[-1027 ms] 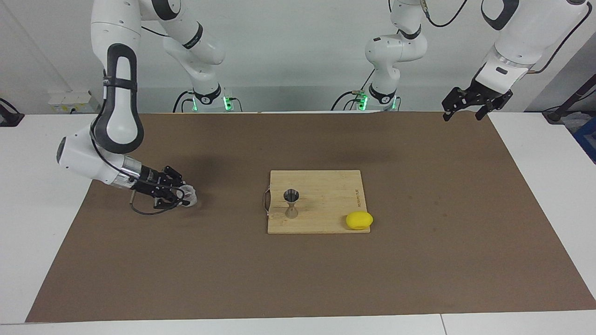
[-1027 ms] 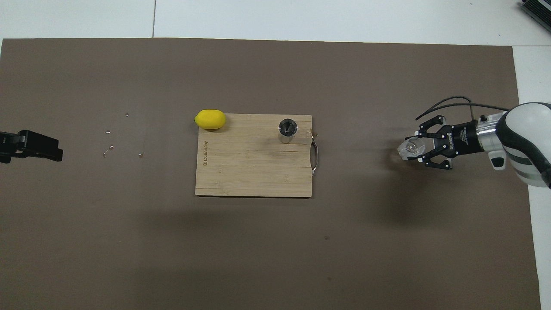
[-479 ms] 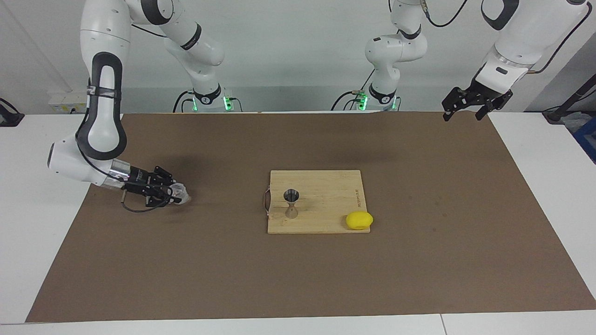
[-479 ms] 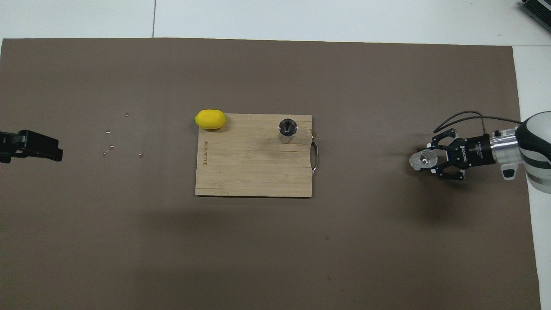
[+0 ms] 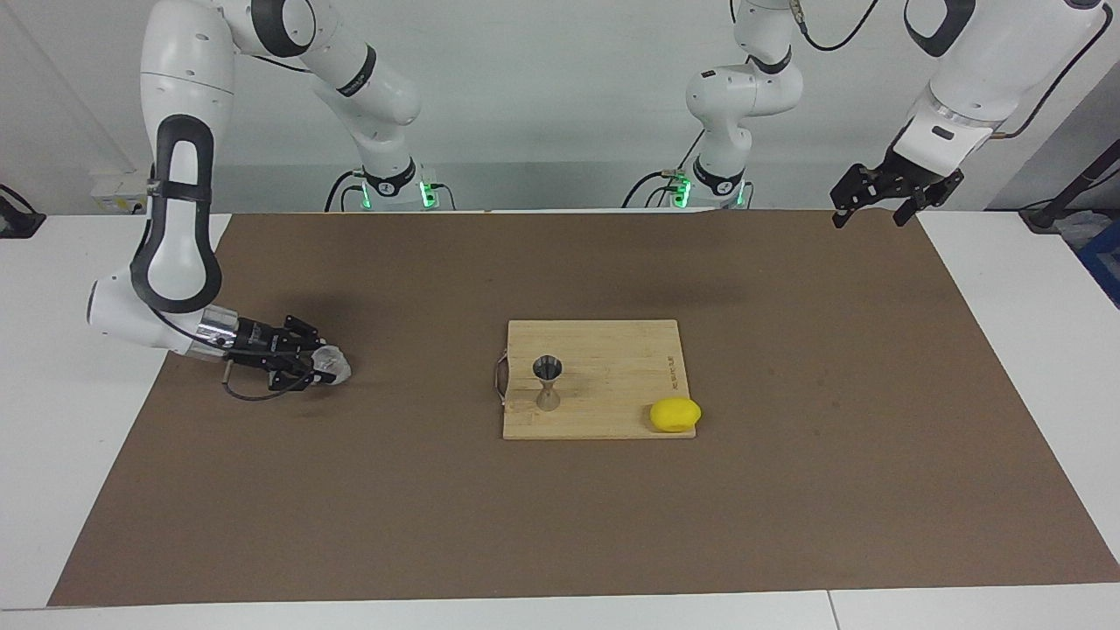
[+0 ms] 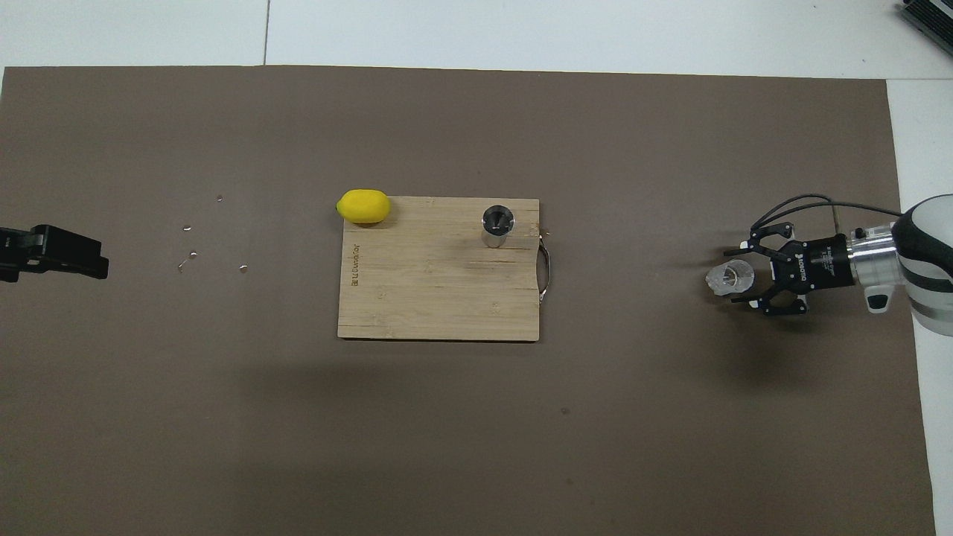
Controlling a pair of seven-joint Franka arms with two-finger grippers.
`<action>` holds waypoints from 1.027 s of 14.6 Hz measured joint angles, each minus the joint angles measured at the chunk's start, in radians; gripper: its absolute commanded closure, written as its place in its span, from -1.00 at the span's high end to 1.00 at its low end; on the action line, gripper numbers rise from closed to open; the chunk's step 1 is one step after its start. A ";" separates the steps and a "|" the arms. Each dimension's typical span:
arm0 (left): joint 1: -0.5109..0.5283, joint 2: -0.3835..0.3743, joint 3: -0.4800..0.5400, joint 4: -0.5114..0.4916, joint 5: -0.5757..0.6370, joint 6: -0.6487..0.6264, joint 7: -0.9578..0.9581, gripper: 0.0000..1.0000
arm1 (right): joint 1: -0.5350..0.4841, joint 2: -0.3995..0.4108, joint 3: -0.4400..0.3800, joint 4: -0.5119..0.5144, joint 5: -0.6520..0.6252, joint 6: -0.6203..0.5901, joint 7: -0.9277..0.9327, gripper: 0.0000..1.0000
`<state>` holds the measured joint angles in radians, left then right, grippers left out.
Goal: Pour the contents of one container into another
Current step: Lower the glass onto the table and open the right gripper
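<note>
The clear glass cup (image 5: 332, 362) (image 6: 730, 277) stands on the brown mat toward the right arm's end of the table, well away from the board. My right gripper (image 5: 317, 367) (image 6: 747, 276) is low and slants down at it, open, its fingers spread at either side of the cup. The steel hourglass jigger (image 5: 548, 383) (image 6: 497, 225) stands upright on the wooden cutting board (image 5: 612, 367) (image 6: 432, 290), near its handle end. My left gripper (image 5: 868, 214) waits open, raised over the middle of the mat's edge at the left arm's end.
A yellow lemon (image 5: 675, 414) (image 6: 363, 206) sits on the board's corner away from the handle and from the robots. A few small droplets (image 6: 192, 254) dot the mat toward the left arm's end.
The right gripper carried the cup farther from the board toward the right arm's end and lower to the mat, then spread its fingers. The left arm has not moved.
</note>
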<state>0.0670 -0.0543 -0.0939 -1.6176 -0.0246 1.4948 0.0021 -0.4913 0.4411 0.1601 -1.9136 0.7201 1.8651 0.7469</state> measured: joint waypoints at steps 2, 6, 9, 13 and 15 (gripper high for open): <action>0.000 0.000 0.000 0.000 0.000 0.000 0.000 1.00 | -0.003 0.000 -0.007 0.000 -0.010 0.002 -0.001 1.00; 0.000 0.000 0.000 0.000 0.000 0.000 0.000 1.00 | -0.052 -0.004 -0.013 0.002 -0.174 0.003 -0.016 1.00; 0.000 0.000 0.000 0.000 0.000 0.000 0.000 1.00 | -0.061 -0.043 -0.009 0.005 -0.325 0.009 -0.122 1.00; 0.000 0.000 0.000 0.000 0.000 0.000 0.000 1.00 | -0.014 -0.143 0.000 0.006 -0.467 0.021 -0.362 1.00; 0.000 0.000 0.000 0.000 0.000 0.000 0.000 1.00 | 0.030 -0.191 0.002 0.007 -0.546 0.022 -0.448 1.00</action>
<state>0.0670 -0.0543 -0.0939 -1.6176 -0.0246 1.4948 0.0021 -0.4609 0.2502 0.1621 -1.9067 0.1743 1.8867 0.2989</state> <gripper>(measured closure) 0.000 0.000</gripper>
